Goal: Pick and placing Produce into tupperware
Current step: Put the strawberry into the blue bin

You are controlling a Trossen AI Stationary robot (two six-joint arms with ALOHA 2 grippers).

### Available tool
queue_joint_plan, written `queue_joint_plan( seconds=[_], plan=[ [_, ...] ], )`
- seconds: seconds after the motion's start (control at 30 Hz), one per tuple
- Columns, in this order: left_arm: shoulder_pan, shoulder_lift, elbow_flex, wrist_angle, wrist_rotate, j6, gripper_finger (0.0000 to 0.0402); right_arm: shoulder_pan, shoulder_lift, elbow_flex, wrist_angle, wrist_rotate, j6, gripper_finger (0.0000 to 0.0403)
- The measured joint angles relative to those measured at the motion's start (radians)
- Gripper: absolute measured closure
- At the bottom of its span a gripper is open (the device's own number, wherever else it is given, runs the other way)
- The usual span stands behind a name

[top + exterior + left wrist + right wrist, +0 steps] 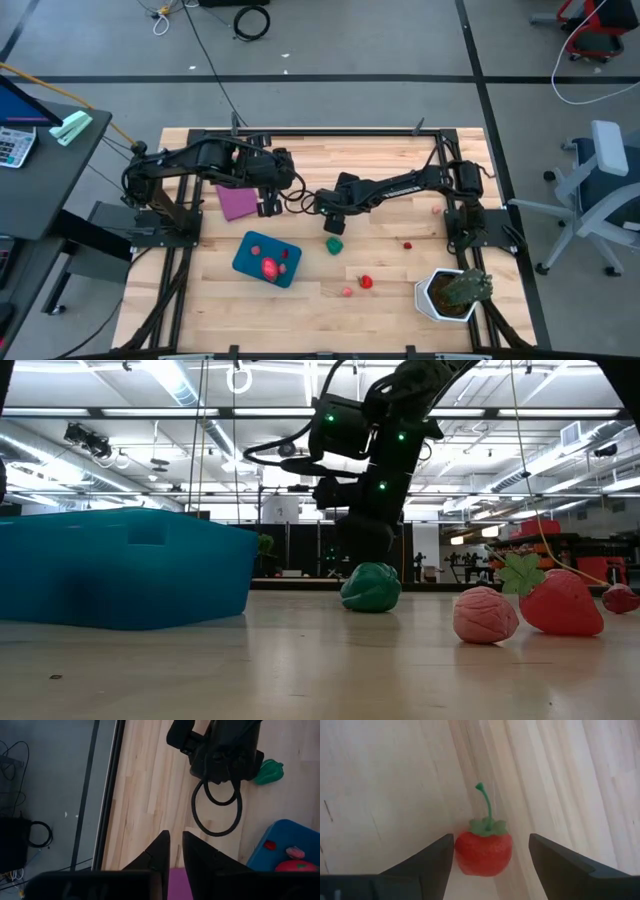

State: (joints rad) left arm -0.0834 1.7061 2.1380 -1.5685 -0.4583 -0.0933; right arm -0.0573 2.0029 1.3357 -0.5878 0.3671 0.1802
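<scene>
Both arms are matte black, built of chunky rounded links and blocky joint housings. The left arm [200, 160] has a thick, boxy forearm, and thin black cables run off its base toward seven o'clock. The right arm [400, 185] is slimmer along its forearm, with small pale markings on its side. In the low view the right arm's wrist housing shows several small green indicator lights, and black cables loop around it. A black cable hangs in a round loop below that same wrist. The fingers [200, 862] of the left gripper [175, 851] are dark, smooth, tapering wedges; those of the right gripper [491, 857] are alike.
</scene>
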Motion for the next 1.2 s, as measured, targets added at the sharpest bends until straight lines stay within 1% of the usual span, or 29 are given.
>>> queue_joint_plan(
  seconds=[0.17,0.27,0.6,0.87,1.0,1.13,1.2],
  plan=[
    [0.0,0.0,0.0,0.0,0.0,0.0,0.0346,-0.021,0.0,0.0,0.001,-0.039,0.031,0.0136],
    [0.0,0.0,0.0,0.0,0.0,0.0,0.035,-0.028,0.0,0.0,0.001,-0.062,0.055,0.0144],
    [0.0,0.0,0.0,0.0,0.0,0.0,0.0343,-0.028,-0.003,-0.089,0.089,-0.058,0.055,0.0168],
    [0.0,0.0,0.0,0.0,0.0,0.0,0.035,-0.028,0.002,-0.062,0.086,-0.057,0.035,0.0218],
    [0.0,0.0,0.0,0.0,0.0,0.0,0.0349,-0.026,0.003,-0.041,0.092,-0.054,0.028,0.0218],
    [0.001,0.0,0.0,0.0,0.0,0.001,0.0344,0.001,0.003,-0.016,0.1,-0.061,0.025,0.0198],
    [0.002,0.0,0.0,0.0,0.0,0.001,0.0343,0.024,0.003,-0.002,0.111,-0.069,0.012,0.0198]
  ],
)
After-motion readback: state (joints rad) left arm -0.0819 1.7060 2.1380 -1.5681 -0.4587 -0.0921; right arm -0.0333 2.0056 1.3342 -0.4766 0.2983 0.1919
